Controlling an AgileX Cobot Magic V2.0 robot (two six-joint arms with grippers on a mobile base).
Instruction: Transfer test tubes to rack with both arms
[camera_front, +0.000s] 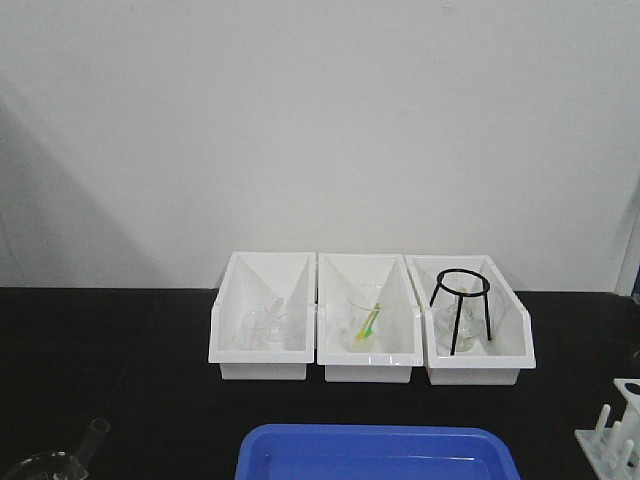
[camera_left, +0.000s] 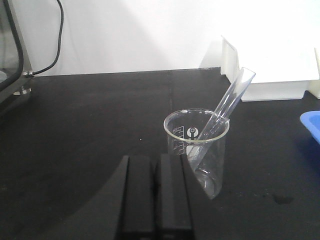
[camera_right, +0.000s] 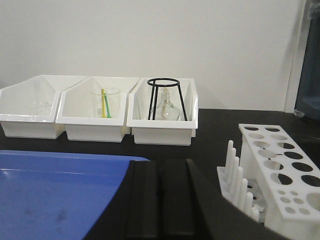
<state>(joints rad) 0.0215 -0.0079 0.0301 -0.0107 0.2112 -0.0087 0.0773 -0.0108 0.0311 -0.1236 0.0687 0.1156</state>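
test tube (camera_left: 226, 106) leans in beaker (camera_left: 175, 145) just beyond closed left tool (camera_left: 156, 163); closed right tool (camera_right: 159, 168) beside rack (camera_right: 292, 220).

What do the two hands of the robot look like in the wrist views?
The left hand is matte black, with two flat, blocky fingers. The right hand looks the same: black rectangular fingers on a wider, curved black body. No markings show on either.

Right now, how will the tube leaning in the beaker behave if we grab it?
The tube looks like thin clear glass, so it is probably stiff, light, fragile and slippery. It leans on the beaker rim, so pulling sideways could tip the beaker. Laid flat, it would likely roll.
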